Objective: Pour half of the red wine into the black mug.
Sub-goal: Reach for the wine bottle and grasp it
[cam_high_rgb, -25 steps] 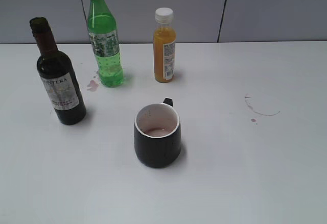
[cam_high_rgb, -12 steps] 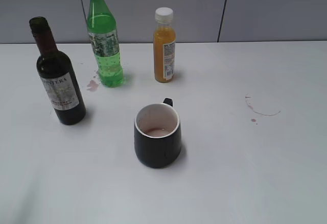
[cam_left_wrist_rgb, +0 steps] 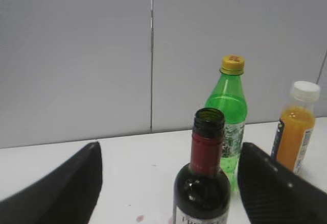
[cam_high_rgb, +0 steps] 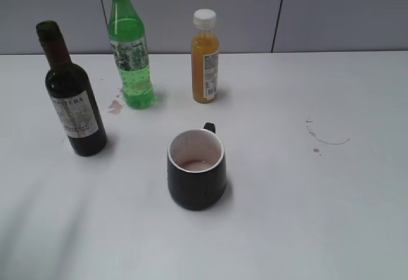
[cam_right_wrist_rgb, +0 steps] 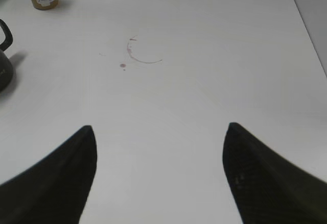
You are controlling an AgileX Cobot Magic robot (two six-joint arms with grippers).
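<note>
Nearer: wine bottle point(cam_left_wrist_rgb: 202, 183) between hand point(cam_left_wrist_rgb: 168, 183) fingers.

The white label on the red wine point(cam_high_rgb: 71, 91) read "…NTERA" in dark capitals — the first letters curved out of sight. Smaller lines beneath were too blurred to read, and so was the print on both other bottles' labels.

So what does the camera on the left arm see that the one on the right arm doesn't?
Only the left wrist view shows the wine bottle, uncapped, framed by the open left gripper, with the green bottle behind it. Only the right wrist view shows the black mug at its edge, a ring-shaped stain on the table, and the open right gripper. Both show the orange juice bottle.
</note>
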